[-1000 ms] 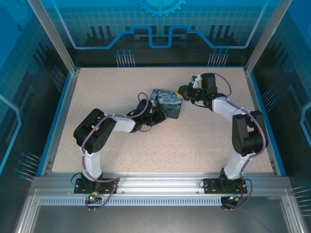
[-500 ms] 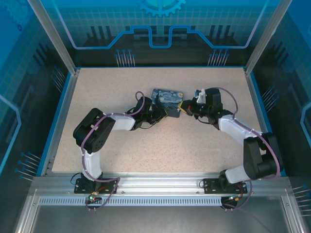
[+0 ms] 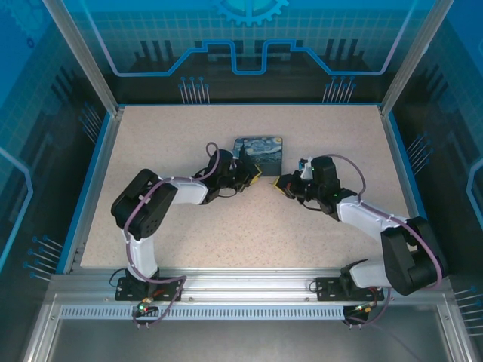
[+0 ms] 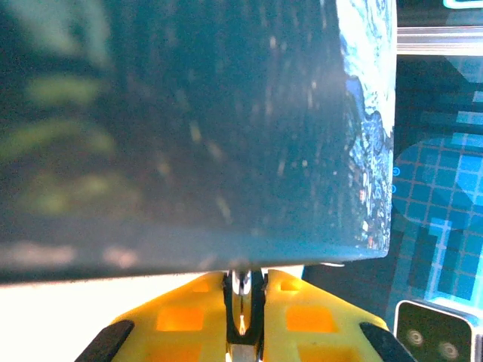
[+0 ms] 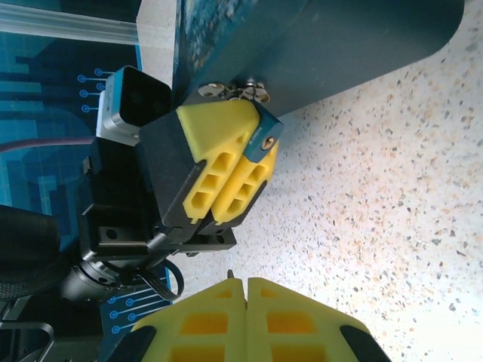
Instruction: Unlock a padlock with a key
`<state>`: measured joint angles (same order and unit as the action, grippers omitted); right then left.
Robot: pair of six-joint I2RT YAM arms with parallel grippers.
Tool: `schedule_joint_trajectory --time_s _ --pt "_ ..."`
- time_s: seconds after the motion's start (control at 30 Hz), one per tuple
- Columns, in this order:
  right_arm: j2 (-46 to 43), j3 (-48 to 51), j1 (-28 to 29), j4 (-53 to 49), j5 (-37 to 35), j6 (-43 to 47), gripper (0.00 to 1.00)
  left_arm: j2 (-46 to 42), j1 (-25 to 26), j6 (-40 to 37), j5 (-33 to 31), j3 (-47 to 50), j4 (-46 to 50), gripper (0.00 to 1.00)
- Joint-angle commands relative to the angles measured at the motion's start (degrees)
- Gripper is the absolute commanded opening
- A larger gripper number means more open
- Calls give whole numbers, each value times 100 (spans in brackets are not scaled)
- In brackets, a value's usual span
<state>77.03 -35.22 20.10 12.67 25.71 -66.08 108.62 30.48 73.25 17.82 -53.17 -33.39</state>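
Speckled beige bench (image 3: 189,219) spreads inside a blue-lit enclosure, and a dark-blue box (image 3: 259,148) printed with a swirling night sky lies near its middle. Over the last second the right arm has swung from the far right of that box down and toward the front. The right fingers (image 5: 287,324) now sit just in front of the left fingers (image 5: 219,136), tip facing tip, close to the box's near edge. The box itself has gone from a tilted pose to lying squarer and a little farther back. The left fingers are narrowed on the padlock (image 5: 264,141), a small bluish body pinched at their tips, with its silvery shackle (image 5: 251,92) seen against the box's dark side. The right fingers are pressed fully together, and a thin grey sliver, apparently the key (image 5: 229,276), pokes out of their tips toward the lock. From this, the approach looks largely done and alignment is the step in hand. Key and padlock are near but apart, and the keyhole cannot be made out, so insertion will likely need a fine, straight push.
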Motion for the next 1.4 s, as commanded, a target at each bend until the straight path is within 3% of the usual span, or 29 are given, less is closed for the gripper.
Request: schedule_joint_trajectory --time_s 0.0,0.3,0.57,0.93,1.2,1.37 --pt "-23 98 67 406 -104 -225 0 -358 -25 249 -95 155 -612 0" --pt "330 342 56 1380 1 -815 0 -367 225 551 -414 530 -1341 0" --pt "406 724 29 2132 64 -1210 0 -686 441 676 -810 622 -1161 0" --pt "-73 1214 -32 2300 -216 -1626 0 -1071 483 865 -1165 808 -895 0" --pt "-874 1228 -32 1680 -557 -1716 0 -973 493 1028 -1093 814 -1181 0" --pt "-906 1202 -28 1768 -633 -1851 0 -782 519 1270 -1038 865 -1616 0"
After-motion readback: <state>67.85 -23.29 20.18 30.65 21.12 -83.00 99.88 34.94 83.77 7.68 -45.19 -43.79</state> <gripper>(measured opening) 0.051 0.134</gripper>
